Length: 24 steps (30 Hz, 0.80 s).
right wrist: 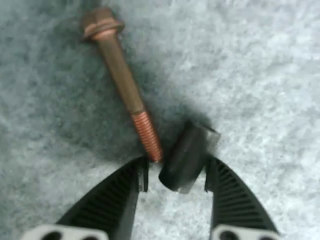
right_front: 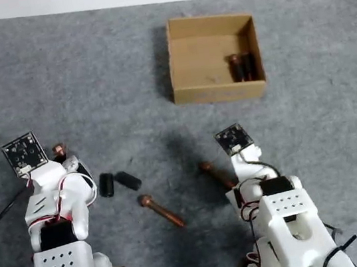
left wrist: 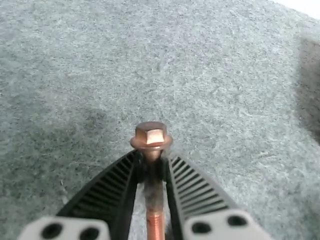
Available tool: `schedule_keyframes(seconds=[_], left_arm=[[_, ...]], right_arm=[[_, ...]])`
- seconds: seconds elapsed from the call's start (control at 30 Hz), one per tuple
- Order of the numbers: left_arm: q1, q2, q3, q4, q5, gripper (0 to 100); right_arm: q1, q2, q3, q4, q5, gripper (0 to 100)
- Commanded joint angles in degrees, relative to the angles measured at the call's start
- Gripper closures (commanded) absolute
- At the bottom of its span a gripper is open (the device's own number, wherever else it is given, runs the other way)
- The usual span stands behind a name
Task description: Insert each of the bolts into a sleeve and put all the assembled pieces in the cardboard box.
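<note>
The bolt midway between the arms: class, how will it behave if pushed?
The bolt looks metal: probably stiff, heavy for its size. Its round shank may roll, curving around the wider head. The fuzzy mat likely damps that.

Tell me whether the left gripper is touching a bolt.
Touching. In the left wrist view the left gripper pinches the bolt just under its head.

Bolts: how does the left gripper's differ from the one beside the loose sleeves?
The gripped bolt is clamped in the left gripper's jaws; the loose bolt lies free on the mat. The gripped bolt's shank is partly hidden; the loose bolt shows whole. Both copper-coloured, sleeveless.
</note>
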<state>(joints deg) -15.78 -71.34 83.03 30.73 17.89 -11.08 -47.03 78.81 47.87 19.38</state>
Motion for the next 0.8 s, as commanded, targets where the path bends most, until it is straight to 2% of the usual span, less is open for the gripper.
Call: schedule_keyframes(seconds=[0.0,0.1,0.37,0.77], left_arm=[[-0.48,-1.1,-0.48,-1.41,-0.44,100],[-0.48,-1.1,-0.48,-1.41,-0.44,100],[-0.48,-1.1,-0.4,-1.41,-0.44,100],[-0.48,-1.1,-0.4,-1.41,-0.44,100]], right_arm=[[1.36,0.31,-2.42,-1.89,-2.37,82.1],[3.21,0.31,-2.51,-1.89,-6.07,82.1],[7.78,0.13,-2.51,-2.24,-6.42,82.1],[7.6,0.48,-4.26,-2.24,-8.62,82.2]])
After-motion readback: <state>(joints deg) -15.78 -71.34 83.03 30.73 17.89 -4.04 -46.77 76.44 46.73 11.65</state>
